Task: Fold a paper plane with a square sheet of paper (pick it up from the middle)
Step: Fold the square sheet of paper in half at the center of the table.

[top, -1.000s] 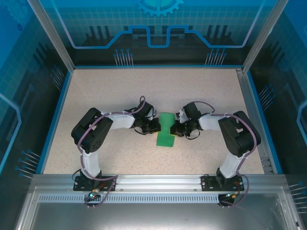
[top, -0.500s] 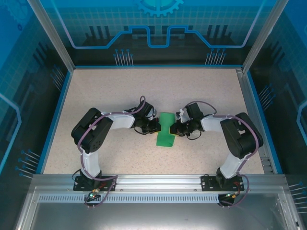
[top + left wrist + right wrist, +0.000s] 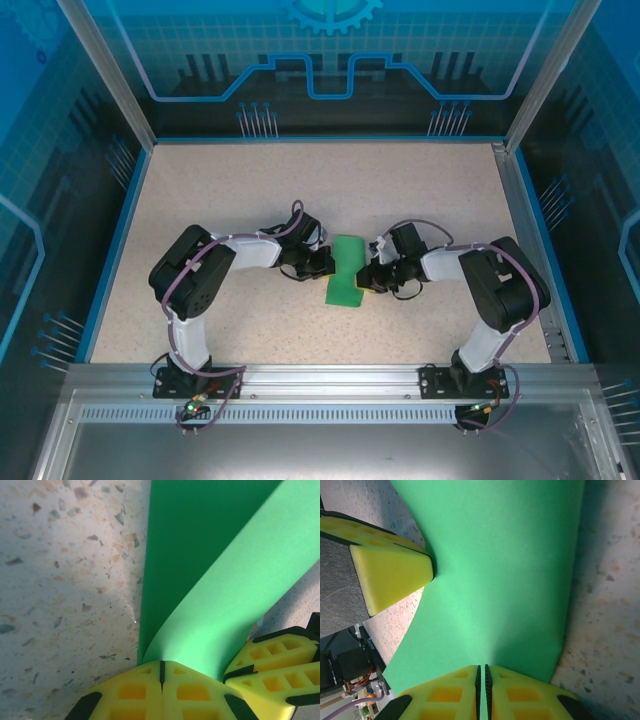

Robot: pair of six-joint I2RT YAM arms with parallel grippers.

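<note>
The square sheet of paper (image 3: 346, 286) is bright green and lies bowed in the middle of the table between both grippers. My left gripper (image 3: 328, 264) is shut on its left edge. In the left wrist view the sheet (image 3: 210, 580) curls up out of the shut left gripper (image 3: 161, 664), with the right gripper's yellow fingers (image 3: 272, 655) beside it. My right gripper (image 3: 366, 277) pinches the opposite edge. In the right wrist view the right gripper (image 3: 481, 669) holds the sheet (image 3: 505, 580) with a hairline gap between its pads, and a left finger (image 3: 390, 570) touches the sheet's far side.
The speckled beige table (image 3: 250, 190) has a blue rim (image 3: 118, 240) on the left and back. An aluminium rail (image 3: 320, 385) runs along the near edge at the arm bases. Transparent walls enclose the cell.
My right gripper has shifted a little toward the near edge along the sheet. The left gripper and the sheet have stayed put.
</note>
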